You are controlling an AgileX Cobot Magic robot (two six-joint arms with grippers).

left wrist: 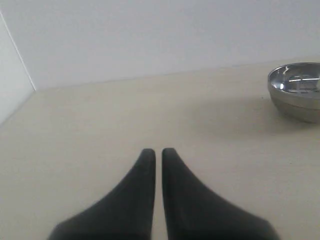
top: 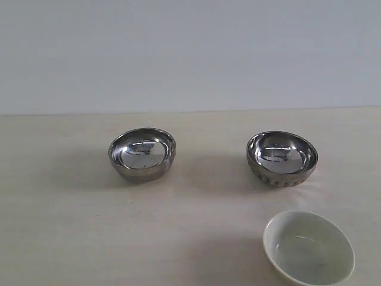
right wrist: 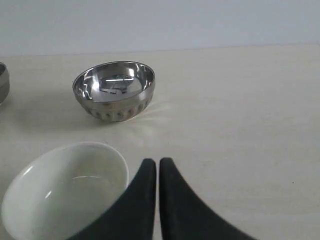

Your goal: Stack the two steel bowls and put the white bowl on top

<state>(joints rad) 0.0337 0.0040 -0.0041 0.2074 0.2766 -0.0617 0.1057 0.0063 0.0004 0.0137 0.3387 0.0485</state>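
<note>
Since nothing is stacked yet in the exterior view, we log smooth steel bowl (top: 141, 154) and dimpled steel bowl (top: 281, 158) well apart, white bowl (top: 308, 247) near the latter. Left wrist: left gripper (left wrist: 156, 152) closed, empty. Right wrist: right gripper (right wrist: 157, 162) closed, beside white bowl. Steel likely light, slick; pinch rims.

Light is soft, even and fairly bright over my desk (top: 59, 226). Faint, blurry shadows spread toward the frame's left from the smooth steel bowl (top: 141, 154), the dimpled steel bowl (top: 281, 158) and the white bowl (top: 308, 247). Both steel insides show white glare. Up close, my left hand (left wrist: 158, 151) and right hand (right wrist: 158, 161) look dark, their edges soft.
</note>
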